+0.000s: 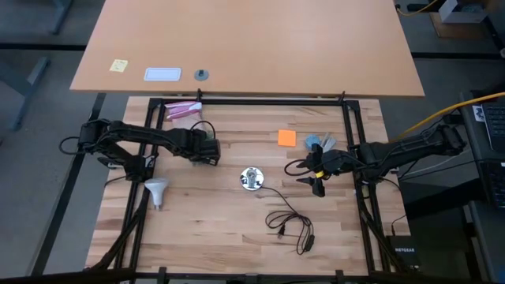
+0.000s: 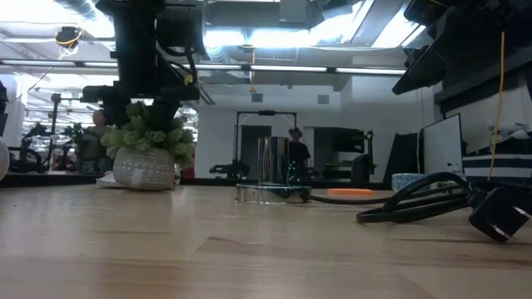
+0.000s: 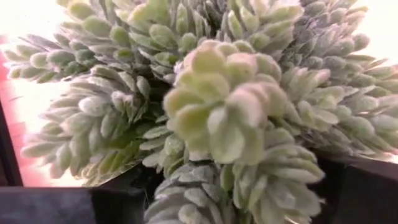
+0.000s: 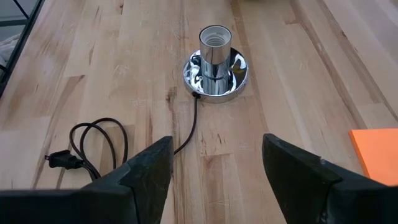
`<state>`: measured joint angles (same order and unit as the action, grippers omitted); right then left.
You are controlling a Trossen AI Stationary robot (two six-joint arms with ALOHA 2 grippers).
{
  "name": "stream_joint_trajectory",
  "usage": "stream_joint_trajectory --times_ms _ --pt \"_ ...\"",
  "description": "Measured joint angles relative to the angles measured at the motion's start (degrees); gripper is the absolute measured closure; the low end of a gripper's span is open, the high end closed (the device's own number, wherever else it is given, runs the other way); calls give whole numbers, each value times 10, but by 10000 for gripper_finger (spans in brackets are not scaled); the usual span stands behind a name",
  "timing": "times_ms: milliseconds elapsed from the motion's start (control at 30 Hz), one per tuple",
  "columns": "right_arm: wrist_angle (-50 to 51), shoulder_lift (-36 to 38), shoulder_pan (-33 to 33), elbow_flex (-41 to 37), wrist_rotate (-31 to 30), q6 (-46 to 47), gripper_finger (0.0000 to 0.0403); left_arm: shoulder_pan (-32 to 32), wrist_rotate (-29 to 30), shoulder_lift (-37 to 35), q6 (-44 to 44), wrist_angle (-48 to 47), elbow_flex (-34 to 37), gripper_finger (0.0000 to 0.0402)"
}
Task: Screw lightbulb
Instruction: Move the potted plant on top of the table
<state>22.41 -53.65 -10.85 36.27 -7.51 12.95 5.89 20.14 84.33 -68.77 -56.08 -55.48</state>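
The frosted white lightbulb lies on its side on the wooden table, near the left, apart from both grippers. The chrome socket disc stands in the middle of the table with its upright holder open at the top. My left gripper hangs over the green spiky plant, which sits in a white pot. Its dark fingers stand wide apart with leaves between them. My right gripper is open and empty, right of the socket and pointing at it. My left gripper comes at the plant from above with leaves between its open fingers. The leaves hide the fingertips, so I cannot tell whether they touch it. The pot stands on the table.
The socket's thin black cord lies looped with its plug toward the near edge. An orange note and a blue object lie at the far right, and a pink item at the far left. A black frame rims the table.
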Motion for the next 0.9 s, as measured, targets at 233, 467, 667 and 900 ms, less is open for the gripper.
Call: stream_joint_trajectory --times_ms 233,467,667,900 --pt "0 0 0 0 0 0 157 0 26 0 5 2 0 178" --pt "0 0 0 0 0 0 157 3 29 -1 20 2 -1 178" --pt "0 0 0 0 0 0 157 8 29 -1 23 1 -1 178" --pt "0 0 0 0 0 0 157 20 25 -1 78 5 -1 185"
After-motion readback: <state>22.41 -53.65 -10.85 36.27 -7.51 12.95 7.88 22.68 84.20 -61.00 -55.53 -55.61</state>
